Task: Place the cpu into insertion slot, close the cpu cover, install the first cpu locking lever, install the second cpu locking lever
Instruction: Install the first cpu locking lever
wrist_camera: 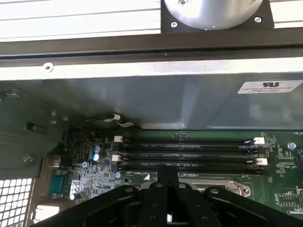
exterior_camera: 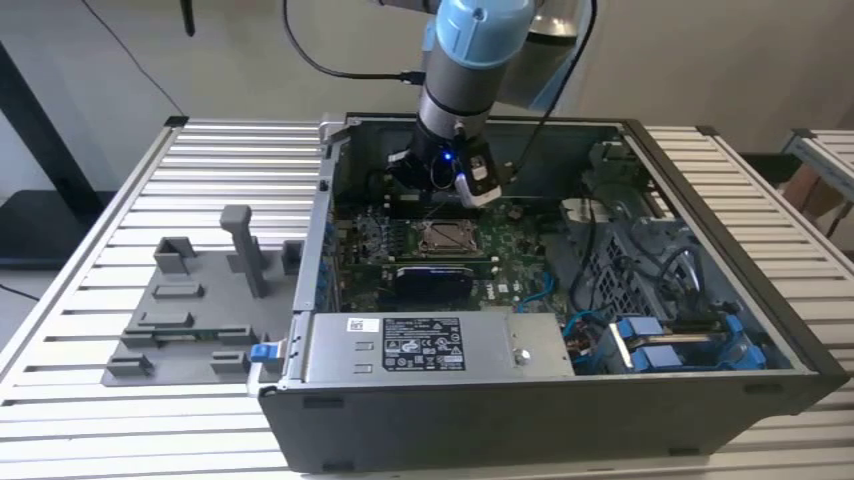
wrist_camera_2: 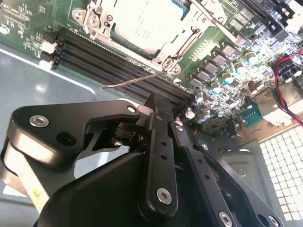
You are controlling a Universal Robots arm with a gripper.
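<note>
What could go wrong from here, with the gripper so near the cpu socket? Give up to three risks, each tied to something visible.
1. In the second wrist view a thin locking lever juts loose over the memory slots, just past the gripper. A misjudged push might bend it or slip off it.
2. The gripper sits low over those slots and near the small capacitors. Any sideways drift could scrape them.

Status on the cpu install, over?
Pincer shut, hovering over the memory slots. Cpu cover down over the cpu. One locking lever sticking out loose, near the pincer tips.
</note>
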